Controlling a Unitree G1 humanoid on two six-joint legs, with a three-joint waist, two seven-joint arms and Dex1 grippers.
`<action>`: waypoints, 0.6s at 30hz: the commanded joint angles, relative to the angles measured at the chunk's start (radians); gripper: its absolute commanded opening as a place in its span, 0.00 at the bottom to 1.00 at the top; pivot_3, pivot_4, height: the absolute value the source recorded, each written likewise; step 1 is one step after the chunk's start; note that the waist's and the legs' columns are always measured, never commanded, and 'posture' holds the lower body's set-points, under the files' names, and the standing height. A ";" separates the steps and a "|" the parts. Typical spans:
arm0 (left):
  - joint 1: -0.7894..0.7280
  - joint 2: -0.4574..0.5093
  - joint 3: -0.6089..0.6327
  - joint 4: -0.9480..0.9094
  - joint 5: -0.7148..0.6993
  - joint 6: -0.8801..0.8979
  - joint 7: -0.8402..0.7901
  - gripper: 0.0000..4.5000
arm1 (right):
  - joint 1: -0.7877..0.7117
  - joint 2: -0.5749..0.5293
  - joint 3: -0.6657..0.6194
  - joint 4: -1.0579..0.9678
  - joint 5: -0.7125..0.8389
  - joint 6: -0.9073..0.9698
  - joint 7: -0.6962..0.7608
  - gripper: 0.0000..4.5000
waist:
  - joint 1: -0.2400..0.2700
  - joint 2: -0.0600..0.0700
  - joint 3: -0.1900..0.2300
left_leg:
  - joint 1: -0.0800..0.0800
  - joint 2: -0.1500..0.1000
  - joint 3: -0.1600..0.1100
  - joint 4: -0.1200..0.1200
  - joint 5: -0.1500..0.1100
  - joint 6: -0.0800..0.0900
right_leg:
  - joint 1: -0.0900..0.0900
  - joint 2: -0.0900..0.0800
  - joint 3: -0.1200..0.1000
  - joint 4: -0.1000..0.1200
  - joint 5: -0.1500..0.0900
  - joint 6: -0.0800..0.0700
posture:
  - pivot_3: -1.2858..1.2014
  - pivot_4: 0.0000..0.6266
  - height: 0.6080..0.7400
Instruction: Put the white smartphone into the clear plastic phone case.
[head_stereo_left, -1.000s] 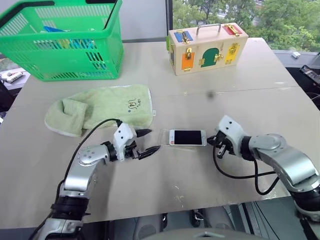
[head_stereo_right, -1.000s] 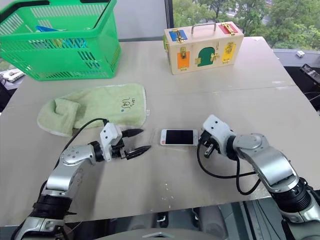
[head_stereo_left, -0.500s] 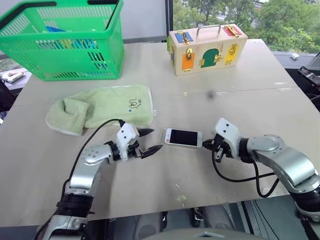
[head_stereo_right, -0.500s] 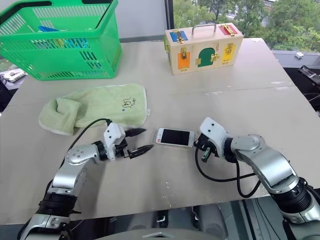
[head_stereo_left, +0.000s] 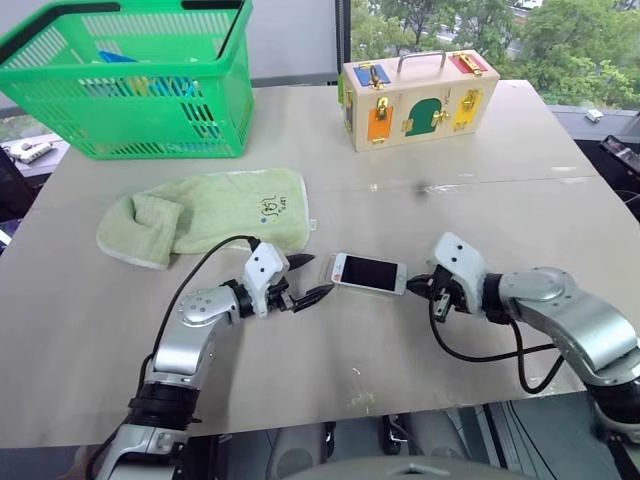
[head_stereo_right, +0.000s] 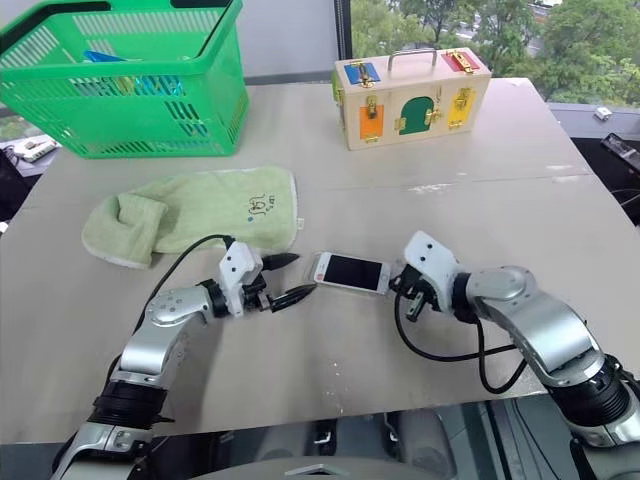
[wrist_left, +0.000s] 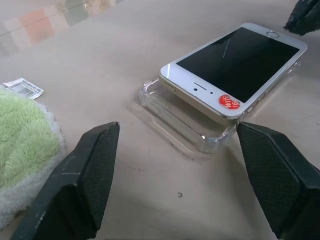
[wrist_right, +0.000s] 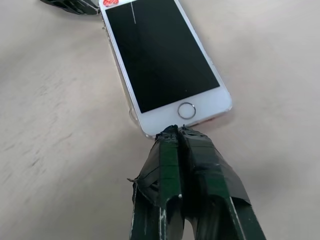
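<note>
Beige desk (head_stereo_left: 330, 350) carries the left pincer (head_stereo_left: 308, 282) spread apart beside the clear plastic phone case (wrist_left: 187, 125), the white smartphone (head_stereo_left: 368, 273) lying askew on it, the right pincer (wrist_right: 176, 134) pressed together against the phone's home-button end.

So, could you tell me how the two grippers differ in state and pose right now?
The left gripper is open, its fingers spread on either side of the clear plastic phone case's near corner; the right gripper is shut. The left touches the case's corner with one fingertip, while the right's closed tips press the home-button end of the white smartphone. Both sit low over the table, facing each other across the phone.
</note>
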 joint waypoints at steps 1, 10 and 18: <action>0.008 0.010 0.031 -0.020 -0.033 -0.007 -0.018 0.86 | -0.042 0.027 -0.109 -0.057 0.101 -0.001 0.031 0.00 | 0.001 0.000 0.000 | 0.000 0.000 0.000 0.000 0.000 0.000 | 0.000 0.000 0.000 0.000 0.000 0.000 | 0.52 0.24 1.00; 0.078 0.072 0.106 -0.037 -0.129 0.001 -0.120 0.86 | -0.264 0.135 0.165 0.246 -0.055 -0.202 0.065 0.00 | -0.010 0.000 0.000 | 0.001 0.001 0.000 0.000 0.000 0.000 | 0.000 0.001 0.000 0.000 0.000 0.000 | 0.52 0.24 1.00; 0.173 0.138 0.175 -0.109 -0.213 0.038 -0.191 0.86 | -0.372 0.230 0.337 0.545 -0.204 -0.387 0.171 0.00 | -0.007 0.000 0.000 | 0.000 0.000 0.002 0.000 0.000 0.000 | 0.000 0.000 0.000 0.000 0.000 -0.001 | 0.52 0.24 1.00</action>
